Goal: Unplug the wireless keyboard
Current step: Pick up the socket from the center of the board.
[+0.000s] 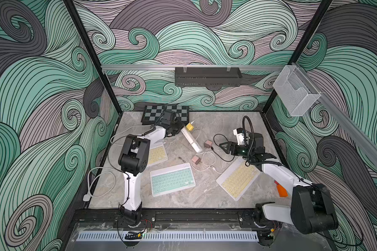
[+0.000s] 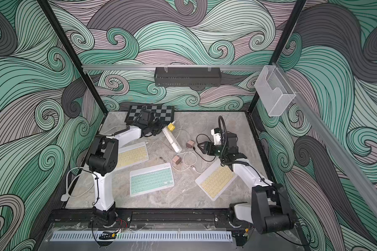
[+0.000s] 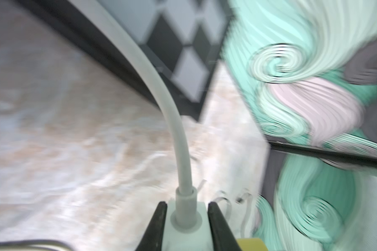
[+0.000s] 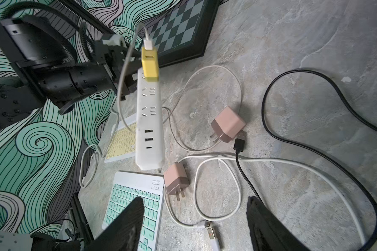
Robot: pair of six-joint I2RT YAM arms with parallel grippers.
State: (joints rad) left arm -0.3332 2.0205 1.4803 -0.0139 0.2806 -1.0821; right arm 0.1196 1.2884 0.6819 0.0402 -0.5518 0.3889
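Note:
Three wireless keyboards lie on the table: a yellow-keyed one (image 1: 158,155) under my left arm, a mint one (image 1: 172,179) in the middle, and another yellow one (image 1: 237,178) at the right. A white power strip (image 1: 192,141) carries a yellow adapter (image 4: 149,65). From the adapter a thin white cable (image 4: 123,87) runs toward the left yellow keyboard (image 4: 122,139). My left gripper (image 3: 187,205) is shut on the strip's cord end (image 3: 186,219), holding that end raised. The right gripper (image 4: 195,208) hangs open over loose cables, holding nothing.
Two pink chargers (image 4: 226,125) (image 4: 176,180) lie unplugged beside the strip, with loose white cables (image 4: 218,189) and a black cable (image 4: 313,152). A chessboard (image 1: 152,113) lies flat near the back wall. An orange tool (image 1: 281,191) sits by the right arm.

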